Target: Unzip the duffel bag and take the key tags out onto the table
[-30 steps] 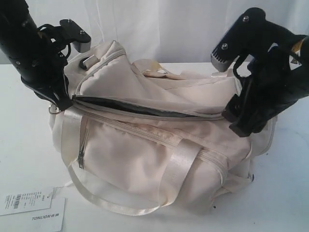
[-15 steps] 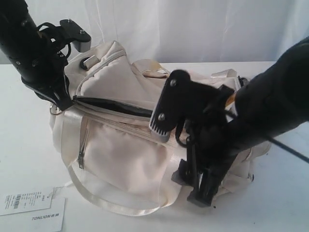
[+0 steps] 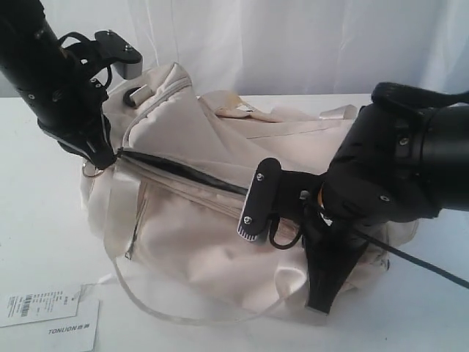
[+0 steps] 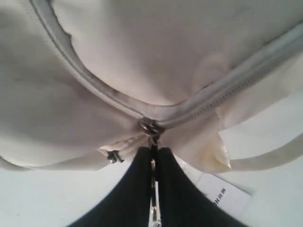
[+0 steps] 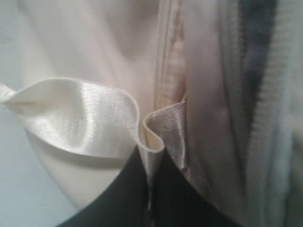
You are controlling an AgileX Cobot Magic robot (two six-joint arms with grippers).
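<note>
The cream duffel bag lies on the white table; its top zip gapes as a dark slit. At the bag's left end my left gripper is shut on the metal zipper pull, which sticks out between the black fingers. My right gripper reaches down over the bag's front and is shut on a fold of the shiny ribbon handle, pinched at the fingertips. The key tags are hidden.
White paper price tags lie at the table's front left corner, and one shows in the left wrist view as a paper tag. The ribbon handle loop trails on the table before the bag. A white curtain hangs behind.
My right arm swung from the bag's right end down across its front and shut on the ribbon handle. The bag's front has sagged and shifted. The left gripper kept its hold.
</note>
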